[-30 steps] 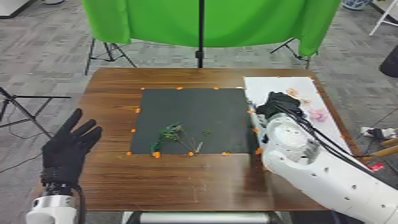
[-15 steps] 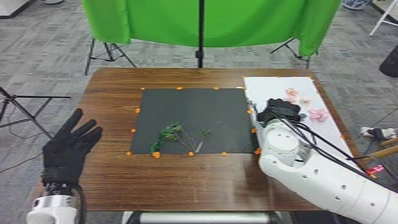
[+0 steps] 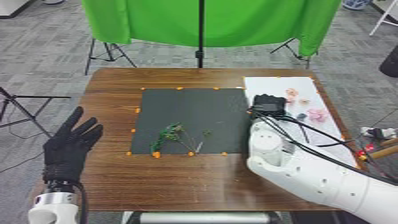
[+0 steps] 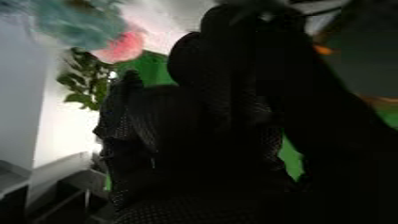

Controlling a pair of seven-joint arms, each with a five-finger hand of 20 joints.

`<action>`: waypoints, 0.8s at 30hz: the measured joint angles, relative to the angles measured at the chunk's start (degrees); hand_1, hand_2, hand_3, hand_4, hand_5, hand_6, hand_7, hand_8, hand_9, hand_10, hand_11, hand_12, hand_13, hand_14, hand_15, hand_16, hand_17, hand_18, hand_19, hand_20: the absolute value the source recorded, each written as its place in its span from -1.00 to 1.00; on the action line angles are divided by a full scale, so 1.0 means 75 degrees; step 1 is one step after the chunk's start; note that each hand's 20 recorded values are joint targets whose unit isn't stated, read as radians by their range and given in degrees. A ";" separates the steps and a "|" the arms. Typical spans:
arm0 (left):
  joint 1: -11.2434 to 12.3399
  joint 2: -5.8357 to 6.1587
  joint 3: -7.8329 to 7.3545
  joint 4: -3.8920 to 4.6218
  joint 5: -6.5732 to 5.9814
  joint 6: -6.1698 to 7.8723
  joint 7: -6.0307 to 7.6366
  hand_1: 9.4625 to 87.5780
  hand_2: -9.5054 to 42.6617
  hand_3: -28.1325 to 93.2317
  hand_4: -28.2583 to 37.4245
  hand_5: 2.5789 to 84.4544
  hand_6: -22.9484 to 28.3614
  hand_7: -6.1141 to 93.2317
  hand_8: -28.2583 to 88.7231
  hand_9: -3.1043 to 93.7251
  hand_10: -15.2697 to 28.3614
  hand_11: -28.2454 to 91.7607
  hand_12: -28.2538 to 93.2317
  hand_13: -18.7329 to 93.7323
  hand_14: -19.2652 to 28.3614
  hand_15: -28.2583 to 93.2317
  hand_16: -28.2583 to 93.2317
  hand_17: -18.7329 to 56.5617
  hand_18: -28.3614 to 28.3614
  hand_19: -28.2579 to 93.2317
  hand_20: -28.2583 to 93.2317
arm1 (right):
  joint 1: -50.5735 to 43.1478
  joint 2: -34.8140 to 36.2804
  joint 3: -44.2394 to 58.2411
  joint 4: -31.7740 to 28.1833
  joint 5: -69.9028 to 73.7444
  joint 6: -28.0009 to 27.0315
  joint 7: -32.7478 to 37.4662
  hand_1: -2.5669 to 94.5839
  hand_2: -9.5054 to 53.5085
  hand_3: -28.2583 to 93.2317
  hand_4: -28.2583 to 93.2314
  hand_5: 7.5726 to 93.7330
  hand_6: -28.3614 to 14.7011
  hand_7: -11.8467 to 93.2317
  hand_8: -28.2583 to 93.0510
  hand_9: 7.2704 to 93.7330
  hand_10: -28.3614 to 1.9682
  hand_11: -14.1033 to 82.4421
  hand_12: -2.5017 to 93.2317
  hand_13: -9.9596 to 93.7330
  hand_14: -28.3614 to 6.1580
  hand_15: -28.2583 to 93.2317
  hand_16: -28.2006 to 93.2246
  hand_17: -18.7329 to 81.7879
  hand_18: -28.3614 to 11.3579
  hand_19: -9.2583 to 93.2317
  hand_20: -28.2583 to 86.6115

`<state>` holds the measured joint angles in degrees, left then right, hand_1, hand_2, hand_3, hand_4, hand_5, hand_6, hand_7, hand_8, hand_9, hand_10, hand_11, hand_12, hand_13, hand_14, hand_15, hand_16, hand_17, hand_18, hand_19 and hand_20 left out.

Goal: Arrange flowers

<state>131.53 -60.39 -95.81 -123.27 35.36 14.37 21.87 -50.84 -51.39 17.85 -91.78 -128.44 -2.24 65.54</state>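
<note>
Fingers straight and spread, the left hand point(image 3: 69, 157) hovers left. Green sprigs point(image 3: 167, 134) lie on the black mat point(image 3: 200, 107). I can't tell the right hand's point(image 3: 269, 103) grip; pink flowers point(image 3: 317, 115) lie beyond it, on the white sheet point(image 3: 266, 84).

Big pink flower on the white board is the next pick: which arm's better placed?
Right, I'd say. The right hand is over the white board's inner edge, near the big pink flower. The left hand is across the black mat.
</note>
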 measured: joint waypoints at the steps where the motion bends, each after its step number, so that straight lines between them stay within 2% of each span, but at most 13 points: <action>1: 0.0000 -0.0003 -0.0002 0.0000 0.0001 0.0000 0.0000 -0.73 -0.38 0.80 -1.00 -0.24 0.14 -0.74 -0.65 -0.29 0.58 -0.17 -0.36 -0.31 0.94 0.33 -0.70 -0.71 1.00 0.39 -0.54 | -0.0024 0.0005 -0.0011 0.0014 -0.0061 0.0179 -0.0038 0.23 -1.00 0.58 -1.00 0.80 0.17 -0.22 -0.44 0.71 0.13 0.34 -0.29 0.65 0.16 0.79 -0.18 0.02 -0.80 0.99 0.09; 7: 0.0019 -0.0018 -0.0025 -0.0003 0.0001 0.0000 0.0011 -0.73 -0.38 0.79 -1.00 -0.24 0.15 -0.74 -0.65 -0.29 0.58 -0.17 -0.36 -0.31 0.94 0.33 -0.70 -0.71 1.00 0.40 -0.54 | -0.0248 0.0202 -0.0066 -0.0032 -0.0529 0.1237 -0.0156 0.22 -1.00 0.63 -1.00 0.86 0.13 -0.27 -0.41 0.76 0.11 0.32 -0.29 0.68 0.17 0.79 -0.17 0.05 -0.81 1.00 0.13; 12: 0.0040 -0.0023 -0.0028 -0.0006 0.0001 0.0001 0.0014 -0.73 -0.38 0.80 -1.00 -0.24 0.15 -0.74 -0.65 -0.29 0.57 -0.17 -0.36 -0.31 0.94 0.33 -0.70 -0.71 1.00 0.40 -0.54 | -0.0432 0.0452 0.0011 -0.0181 -0.0869 0.1766 -0.0145 0.22 -1.00 0.65 -1.00 0.89 0.11 -0.29 -0.39 0.77 0.11 0.31 -0.28 0.69 0.15 0.80 -0.17 0.06 -0.82 1.00 0.16; 18: 0.0078 -0.0023 -0.0033 -0.0014 0.0001 0.0001 0.0023 -0.73 -0.38 0.79 -1.00 -0.24 0.14 -0.74 -0.65 -0.29 0.57 -0.17 -0.36 -0.31 0.94 0.33 -0.70 -0.71 1.00 0.40 -0.54 | -0.0581 0.0574 0.0447 -0.0529 -0.1009 0.1900 -0.0136 0.22 -1.00 0.67 -1.00 0.90 0.09 -0.31 -0.37 0.79 0.09 0.31 -0.28 0.70 0.14 0.80 -0.16 0.07 -0.83 1.00 0.19; 24: 0.0128 -0.0019 -0.0039 -0.0018 0.0001 0.0001 0.0026 -0.73 -0.38 0.80 -1.00 -0.24 0.15 -0.74 -0.65 -0.29 0.58 -0.17 -0.36 -0.31 0.94 0.33 -0.70 -0.71 1.00 0.40 -0.54 | -0.0749 0.0576 0.0767 -0.1243 -0.1087 0.1910 -0.0169 0.22 -1.00 0.68 -1.00 0.91 0.08 -0.32 -0.35 0.80 0.07 0.32 -0.28 0.71 0.12 0.80 -0.16 0.07 -0.87 1.00 0.22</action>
<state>132.49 -60.53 -96.10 -123.41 35.37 14.38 22.06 -56.46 -47.06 23.60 -101.10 -136.59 12.09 64.27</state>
